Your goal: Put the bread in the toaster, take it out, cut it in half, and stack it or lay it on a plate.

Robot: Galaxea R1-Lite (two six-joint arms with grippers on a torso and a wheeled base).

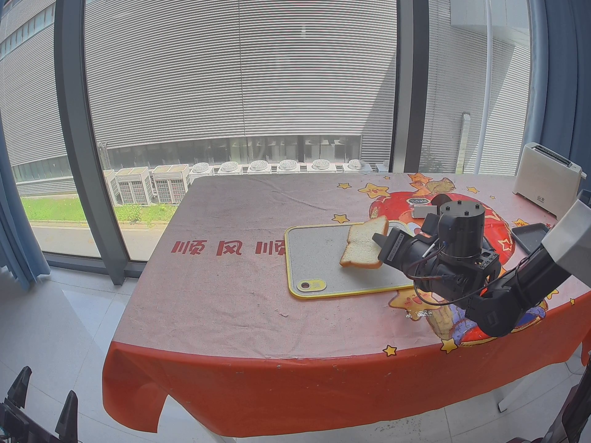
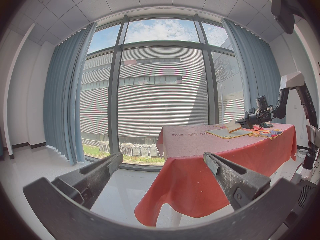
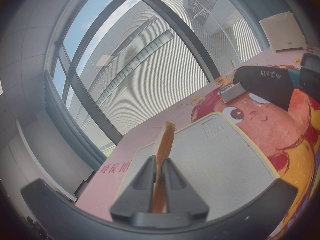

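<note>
Pinched in the right tool [image 3: 159, 162], the pale bread slice [image 1: 363, 245] hangs well left of the white boxy toaster [image 1: 548, 178] (slot up).

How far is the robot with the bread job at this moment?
Done: nothing sure; no bread sticks out of the toaster, and toasting cannot be judged. In hand: the right gripper is shut on the whole bread slice, tilted over the cutting board. Left: cutting it in half and plating it. The left gripper is open, low beside the table.
</note>
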